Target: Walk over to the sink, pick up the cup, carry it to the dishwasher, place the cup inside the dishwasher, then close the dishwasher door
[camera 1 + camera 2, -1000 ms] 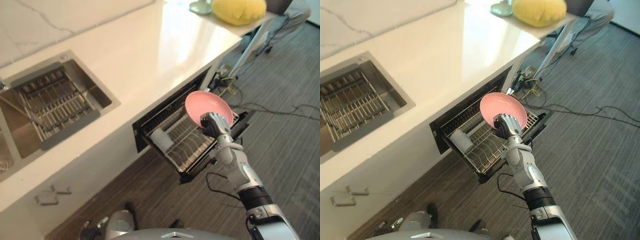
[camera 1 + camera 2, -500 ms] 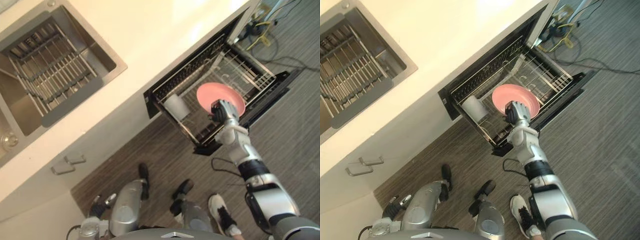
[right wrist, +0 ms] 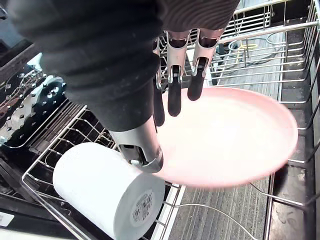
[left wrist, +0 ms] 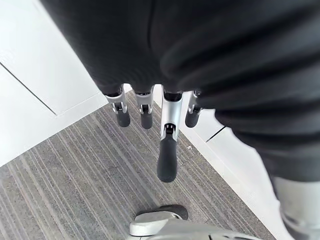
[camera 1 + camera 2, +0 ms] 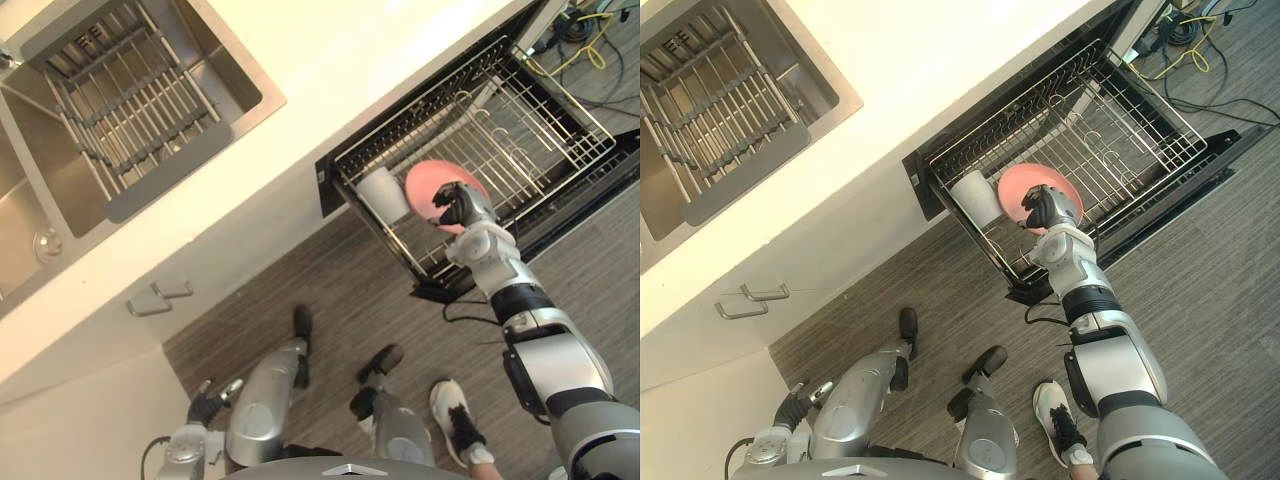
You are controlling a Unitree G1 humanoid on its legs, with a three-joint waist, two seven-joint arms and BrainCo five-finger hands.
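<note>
My right hand [image 5: 460, 205] is opening on a pink plate [image 5: 425, 185], fingers [image 3: 175, 95] on its top face and the thumb at its rim. It is releasing the plate into the pulled-out wire rack [image 5: 540, 130] of the open dishwasher. A white cup [image 5: 382, 193] lies on its side in the rack's near corner, right beside the plate [image 3: 235, 140] and close to my thumb. In the right wrist view the cup [image 3: 100, 185] shows its base. My left hand [image 5: 200, 408] hangs open by my side over the floor, fingers [image 4: 167, 155] relaxed.
The dishwasher door [image 5: 1180, 195] lies folded down beyond the rack. A steel sink [image 5: 120, 110] with a wire grid sits in the white counter [image 5: 330, 60] to the left. Cabinet handles [image 5: 155, 298] are below it. Cables [image 5: 590, 20] trail on the floor far right. A person's shoe [image 5: 455, 420] stands close behind.
The camera has tilted down and closer to the counter. My right hand has lowered the pink plate from above the rack to just beside the white cup.
</note>
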